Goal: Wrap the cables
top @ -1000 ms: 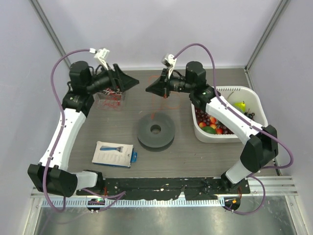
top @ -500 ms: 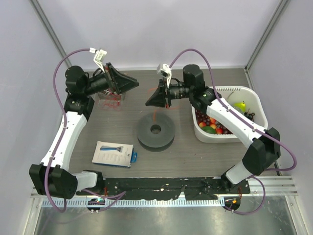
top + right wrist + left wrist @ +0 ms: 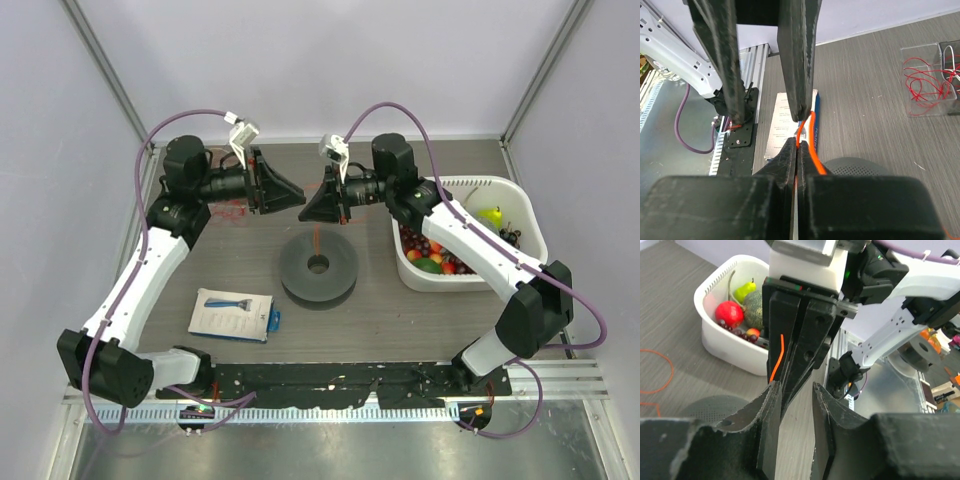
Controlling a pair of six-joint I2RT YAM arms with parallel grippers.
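My right gripper [image 3: 303, 212] is shut on a thin orange cable [image 3: 811, 134], which loops just past its fingertips [image 3: 797, 142] and hangs down [image 3: 315, 240] toward a dark round spool [image 3: 318, 265]. My left gripper [image 3: 297, 197] is open and empty, tip to tip with the right one. In the left wrist view its fingers [image 3: 771, 405] stand apart just below the right gripper's shut fingers [image 3: 795, 340] and the cable [image 3: 776, 365]. In the right wrist view one left finger [image 3: 797, 60] nearly touches the cable loop. More red and whitish cables [image 3: 927, 80] lie in a clear box.
The clear box [image 3: 228, 208] sits at the back left, partly under my left arm. A white basket [image 3: 520, 215] of fruit stands at the right. A book lies at the front left. A loose orange strand [image 3: 665, 375] lies on the table.
My left gripper has swung right, away from the clear box, and now meets the right gripper over the spool. The right gripper moved slightly toward the front, still holding the cable.
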